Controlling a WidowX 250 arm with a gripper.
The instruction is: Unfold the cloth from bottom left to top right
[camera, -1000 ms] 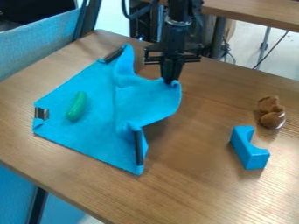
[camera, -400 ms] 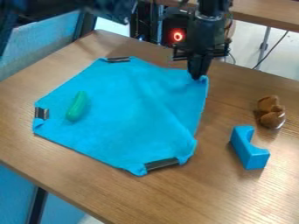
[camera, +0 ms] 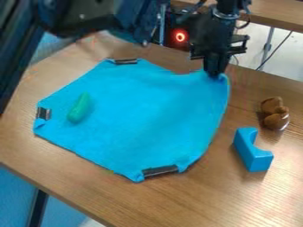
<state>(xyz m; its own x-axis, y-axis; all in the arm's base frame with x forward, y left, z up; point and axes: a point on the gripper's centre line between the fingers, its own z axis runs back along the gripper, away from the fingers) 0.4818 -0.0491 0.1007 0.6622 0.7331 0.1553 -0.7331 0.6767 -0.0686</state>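
Observation:
My gripper [camera: 216, 75] hangs down at the upper right of the blue cloth, shut on that corner and holding it a little above the table. The blue cloth [camera: 148, 111] lies spread over the middle of the wooden table, its right edge running from the held corner down to the lower clip. Dark clips sit at its top corner [camera: 125, 61], left corner [camera: 44, 113] and bottom corner [camera: 160, 171]. A green toy vegetable [camera: 79, 108] rests on the cloth's left part.
To the right of the cloth stands a blue arch-shaped block [camera: 253, 150]. Behind it lies a brown toy [camera: 275, 114] on the table [camera: 237, 195]. The arm's dark upper links span the upper left of the view, over the table's far left edge.
My gripper has moved right, drawing the held corner with it. The cloth has gone from partly folded to spread wide, and the arm's upper links have come into view at upper left.

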